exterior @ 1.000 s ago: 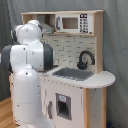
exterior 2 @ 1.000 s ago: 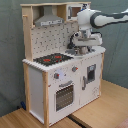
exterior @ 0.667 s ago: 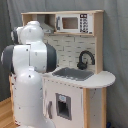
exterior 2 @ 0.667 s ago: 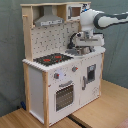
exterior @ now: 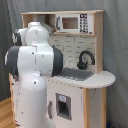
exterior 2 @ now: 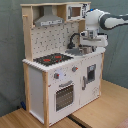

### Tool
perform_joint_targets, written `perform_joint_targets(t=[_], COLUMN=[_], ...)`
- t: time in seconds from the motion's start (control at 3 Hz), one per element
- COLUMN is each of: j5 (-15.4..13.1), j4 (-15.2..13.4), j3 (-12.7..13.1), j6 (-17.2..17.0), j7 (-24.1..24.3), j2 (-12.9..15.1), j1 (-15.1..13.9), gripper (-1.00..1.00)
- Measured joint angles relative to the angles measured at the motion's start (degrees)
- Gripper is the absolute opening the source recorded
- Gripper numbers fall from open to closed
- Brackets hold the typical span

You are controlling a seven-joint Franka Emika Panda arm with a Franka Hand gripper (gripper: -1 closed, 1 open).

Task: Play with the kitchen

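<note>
The kitchen (exterior 2: 60, 65) stands upright on a light wooden floor (exterior 2: 107, 107) in front of a grey curtain (exterior 2: 10, 50), filling most of both exterior views. In the second exterior view its black-and-red stovetop (exterior 2: 52, 59) lies toward the second exterior view's left, with the grey hood (exterior 2: 49, 21) above it and the dotted backsplash (exterior 2: 50, 40) behind; below are two knobs (exterior 2: 57, 76) and the oven door (exterior 2: 64, 95). The sink (exterior 2: 77, 51) and the curved black faucet (exterior 2: 75, 37) lie toward the second exterior view's right, and the end effector (exterior 2: 89, 46) hangs over the sink end of the countertop, just beside the faucet; whether its fingers are spread or pressed together cannot be told. The white arm (exterior 2: 102, 20) reaches in from the second exterior view's right edge at the height of the upper shelf. In the first exterior view the arm's bulky white body (exterior: 32, 65) stands in front of the first exterior view's left half of the kitchen, hiding the stovetop side, while the faucet (exterior: 85, 59), the sink (exterior: 77, 75), the toy microwave (exterior: 75, 22) on the top shelf and a rounded countertop (exterior: 102, 79) end show clear.
</note>
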Motion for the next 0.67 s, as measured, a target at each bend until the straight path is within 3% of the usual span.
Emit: perform_joint_targets(t=[0.33,0.67], j5=[-3.67,-7.17], j4=[-1.50,-1.36], j3=[-0.46,-3.95], j6=[2.38,5.50], j7=[2.45,2.91], j2=[2.41,2.23], j1=[-0.01,-0.13], gripper=[-1.00,-1.00])
